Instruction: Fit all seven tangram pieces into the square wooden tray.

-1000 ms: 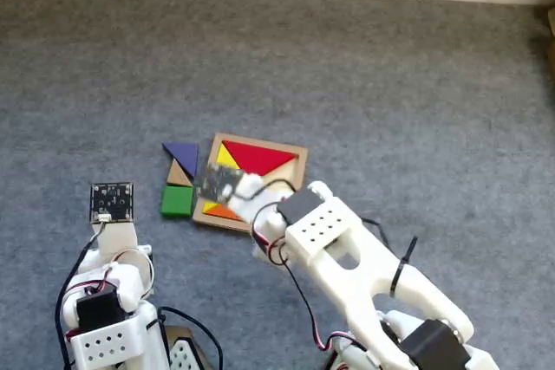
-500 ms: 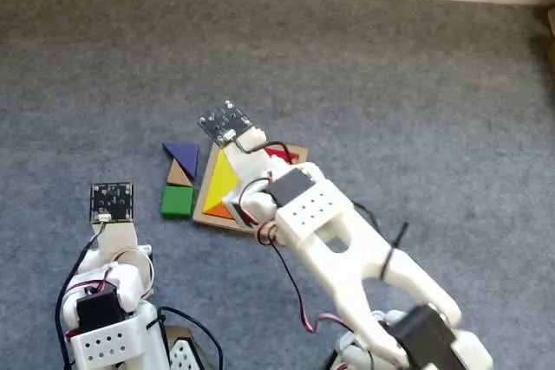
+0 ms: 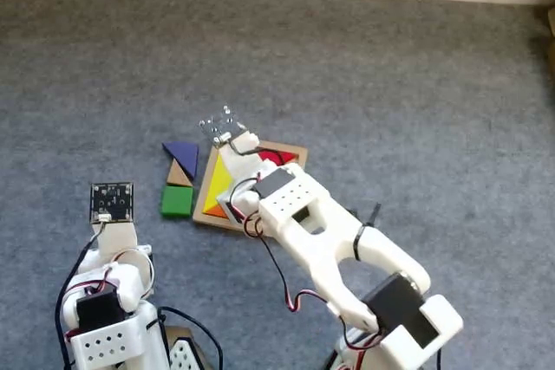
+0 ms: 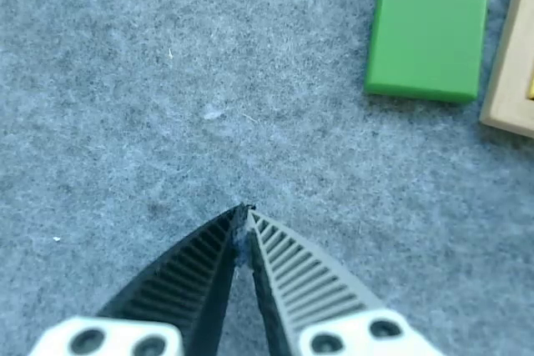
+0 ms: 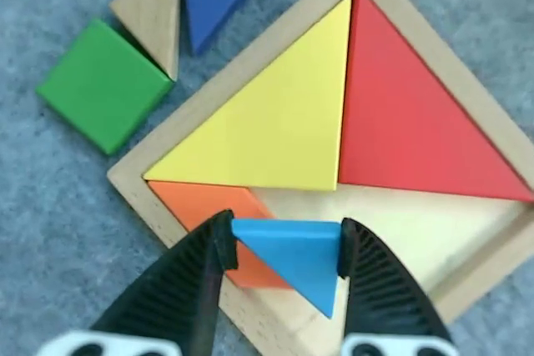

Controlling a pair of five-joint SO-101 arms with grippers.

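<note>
Right wrist view: right gripper point(image 5: 284, 235) clamps lt-blue triangle point(image 5: 296, 263) over tray point(image 5: 238, 79).

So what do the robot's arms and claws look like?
The left arm and right arm are white plastic with little holes, black motors and looping red and black wires. The left gripper and right gripper have pointy, ribbed, dark fingers.
</note>
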